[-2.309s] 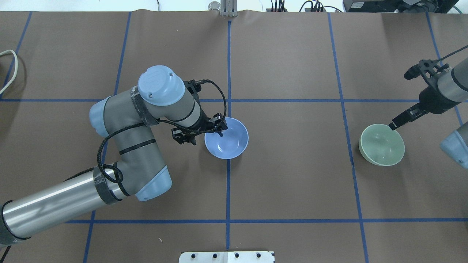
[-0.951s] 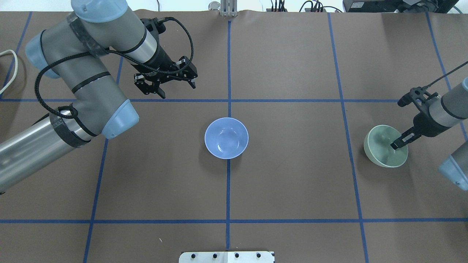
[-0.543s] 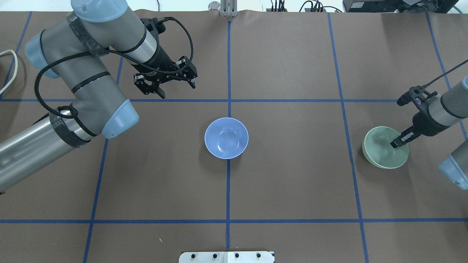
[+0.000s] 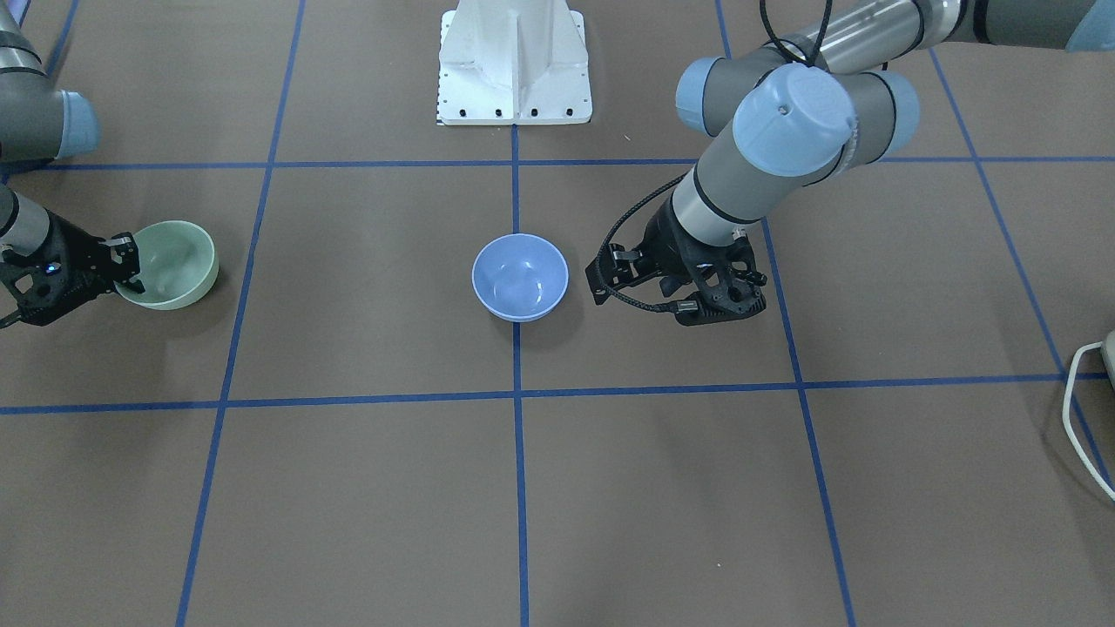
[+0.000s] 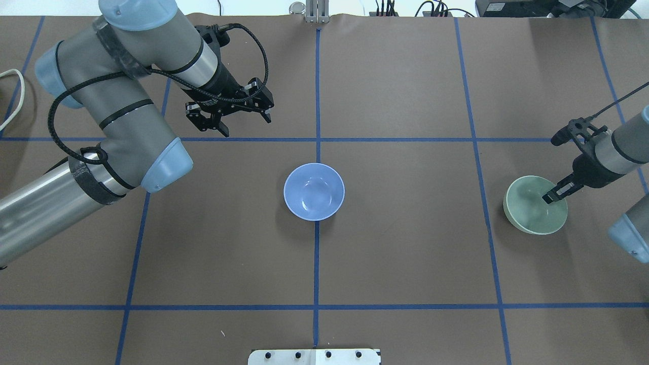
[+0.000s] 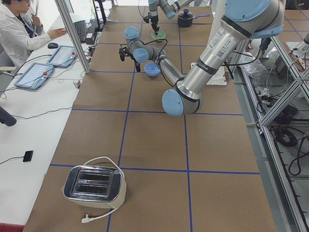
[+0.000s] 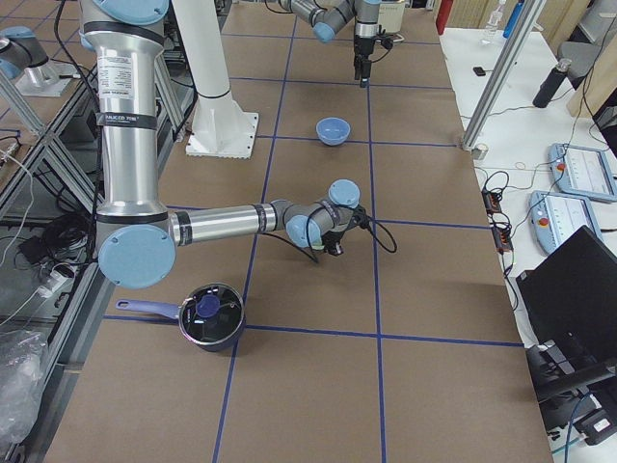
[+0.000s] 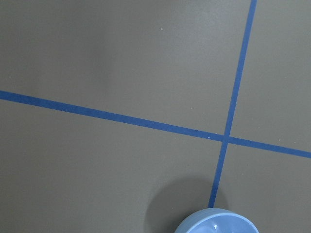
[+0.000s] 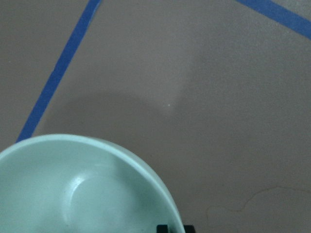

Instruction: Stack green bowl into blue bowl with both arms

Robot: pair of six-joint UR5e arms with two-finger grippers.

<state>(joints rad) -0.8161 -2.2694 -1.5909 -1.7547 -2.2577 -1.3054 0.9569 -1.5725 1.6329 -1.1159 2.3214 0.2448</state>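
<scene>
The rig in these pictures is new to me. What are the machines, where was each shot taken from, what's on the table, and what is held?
Two robot arms, left and right, with two-finger grippers work at a taped brown table. One camera looks down from behind the robot, one faces it (sides mirrored), two watch from the table's ends, and one rides each wrist. The blue bowl sits free at the centre; the open left gripper hovers away from it. The right gripper pinches the rim of the tilted green bowl.

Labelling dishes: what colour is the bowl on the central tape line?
The blue bowl is periwinkle blue, clearest overhead.
</scene>
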